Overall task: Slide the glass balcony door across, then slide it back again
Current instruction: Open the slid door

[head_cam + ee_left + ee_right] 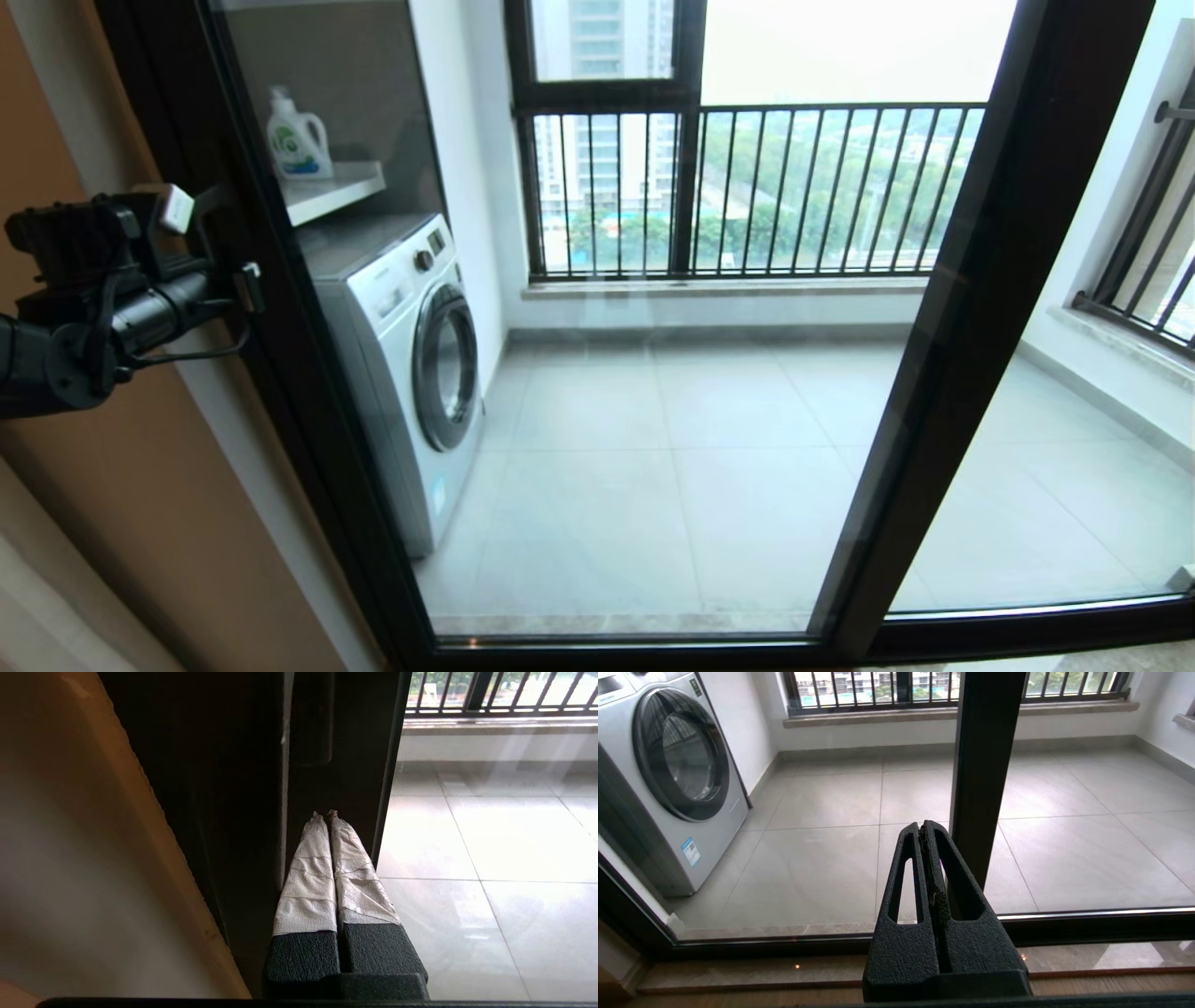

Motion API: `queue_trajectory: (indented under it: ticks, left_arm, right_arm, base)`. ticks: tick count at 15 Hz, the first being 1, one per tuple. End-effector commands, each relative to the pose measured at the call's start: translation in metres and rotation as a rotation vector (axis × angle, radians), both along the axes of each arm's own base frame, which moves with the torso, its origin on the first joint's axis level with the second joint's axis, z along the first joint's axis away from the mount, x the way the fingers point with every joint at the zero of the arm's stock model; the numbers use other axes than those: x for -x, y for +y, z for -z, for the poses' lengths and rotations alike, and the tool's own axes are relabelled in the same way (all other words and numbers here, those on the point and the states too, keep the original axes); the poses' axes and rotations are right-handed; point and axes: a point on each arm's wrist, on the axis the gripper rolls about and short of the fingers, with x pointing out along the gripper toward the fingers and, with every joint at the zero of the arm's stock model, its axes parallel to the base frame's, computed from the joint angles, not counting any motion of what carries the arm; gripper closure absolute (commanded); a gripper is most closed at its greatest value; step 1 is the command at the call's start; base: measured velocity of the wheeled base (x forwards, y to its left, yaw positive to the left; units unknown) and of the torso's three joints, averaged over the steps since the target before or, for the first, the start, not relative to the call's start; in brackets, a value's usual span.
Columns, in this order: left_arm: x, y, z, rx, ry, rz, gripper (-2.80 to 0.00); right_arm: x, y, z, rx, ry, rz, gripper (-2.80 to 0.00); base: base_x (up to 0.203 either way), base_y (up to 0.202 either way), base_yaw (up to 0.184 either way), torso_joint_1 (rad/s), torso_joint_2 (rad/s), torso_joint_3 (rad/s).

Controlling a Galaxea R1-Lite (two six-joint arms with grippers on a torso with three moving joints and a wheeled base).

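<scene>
Left gripper (245, 285) sits at the left edge of the head frame, raised to mid height, tips against the black left upright of the glass balcony door (653, 373). We see its tape-wrapped fingers (308, 877) pressed together in the left wrist view, nothing between them, ends touching the dark frame just beside the glass edge. Door panel fills the centre of the head frame, from that left upright to a slanted black upright right of centre. Right gripper (927, 828) shows only in its own wrist view, fingers closed on nothing, apart from the door and pointing at the glass near a black upright. Behind the glass we see a washing machine (411, 364) at left, a detergent bottle (297, 138) on a shelf above it, and a railed window (747, 187) at top centre.
</scene>
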Motion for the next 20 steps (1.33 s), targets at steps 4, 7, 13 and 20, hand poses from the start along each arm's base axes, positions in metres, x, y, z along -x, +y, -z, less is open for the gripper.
queue_trajectory:
  ticks: [4,7,13,20]
  left_arm:
    - [0.015,-0.011,-0.028,-0.013,-0.067,0.016,0.0]
    - [0.014,-0.032,-0.038,-0.021,-0.096,0.063,0.0]
    - [0.034,-0.058,-0.077,-0.037,-0.195,0.119,0.0]
    - [0.04,-0.006,-0.092,-0.065,-0.246,-0.01,0.0]
  right_arm:
    - [-0.001,0.0,0.002,0.0,0.008,-0.001,0.0]
    - [-0.001,0.0,0.002,0.0,0.008,-0.001,0.0]
    - [-0.001,0.0,0.002,0.0,0.008,-0.001,0.0]
    - [-0.001,0.0,0.002,0.0,0.008,-0.001,0.0]
  base:
    - [0.0,0.0,0.0,0.0,0.0,0.0]
    - [0.0,0.0,0.0,0.0,0.0,0.0]
    - [0.0,0.0,0.0,0.0,0.0,0.0]
    - [0.0,0.0,0.0,0.0,0.0,0.0]
